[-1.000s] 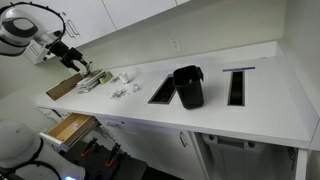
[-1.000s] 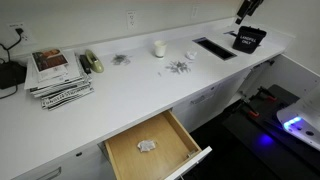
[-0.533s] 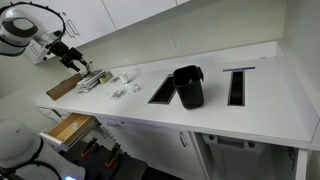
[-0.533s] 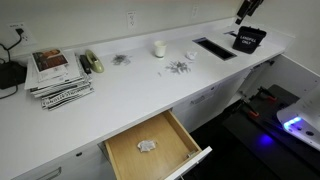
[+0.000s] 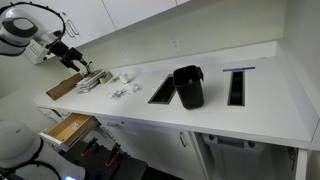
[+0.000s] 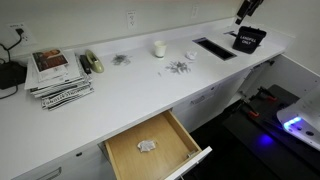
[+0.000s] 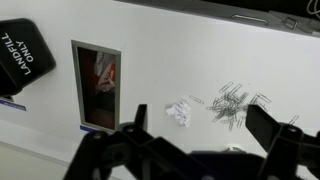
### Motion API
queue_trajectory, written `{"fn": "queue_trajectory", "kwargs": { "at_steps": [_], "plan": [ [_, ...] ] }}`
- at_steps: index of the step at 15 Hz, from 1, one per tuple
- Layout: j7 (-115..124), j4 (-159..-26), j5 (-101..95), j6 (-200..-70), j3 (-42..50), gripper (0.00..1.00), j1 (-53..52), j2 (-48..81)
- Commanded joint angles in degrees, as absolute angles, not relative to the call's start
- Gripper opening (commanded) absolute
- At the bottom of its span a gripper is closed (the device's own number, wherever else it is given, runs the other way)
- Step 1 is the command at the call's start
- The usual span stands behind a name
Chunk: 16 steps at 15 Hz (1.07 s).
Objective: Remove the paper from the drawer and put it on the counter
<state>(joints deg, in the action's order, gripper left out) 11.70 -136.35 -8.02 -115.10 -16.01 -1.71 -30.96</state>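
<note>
Comparing this moment with the second before it shows no change at all. The arm (image 5: 22, 28), the drawer (image 6: 172, 140) and the paper (image 6: 147, 146) sit where they were, so the task reads as not yet begun and the arm as paused before its approach.

The counter (image 6: 130, 85) runs long and white from left to right. It carries a stack of magazines (image 6: 58, 75) at the left, scattered paper clips (image 6: 180, 67) in the middle, and a black bin (image 6: 248, 40) beside a dark slot (image 6: 215, 48) at the right. Below its near edge the drawer stands pulled well out toward the near side, open upward, its tan floor bare but for the paper. In an exterior view the gripper (image 5: 72, 58) hangs above the counter's left end, well apart from the drawer (image 5: 72, 127). In the wrist view its fingers (image 7: 272, 128) are spread wide with nothing between them, and they look down on the counter, not the drawer. The paper lies near the middle of the drawer floor, a small crumpled white wad. It looks roughly round, so it shows no clear long axis and points nowhere in particular. Any approach angle should probably serve.
</note>
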Motion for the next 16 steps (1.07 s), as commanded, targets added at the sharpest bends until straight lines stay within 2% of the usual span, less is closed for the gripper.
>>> {"fn": "queue_trajectory", "kwargs": {
  "at_steps": [1,6,12,16],
  "plan": [
    [12.41,-136.23,-8.87,-114.9,-14.72,1.0,-3.29,-30.69],
    [11.91,-135.62,-9.19,-115.25,-15.44,1.0,-3.95,-29.69],
    [5.28,-133.68,-2.86,-116.3,-18.65,1.0,-15.07,-23.28],
    [0.96,-130.85,-1.26,-122.22,-21.36,1.0,-20.2,-14.97]
  ]
}}
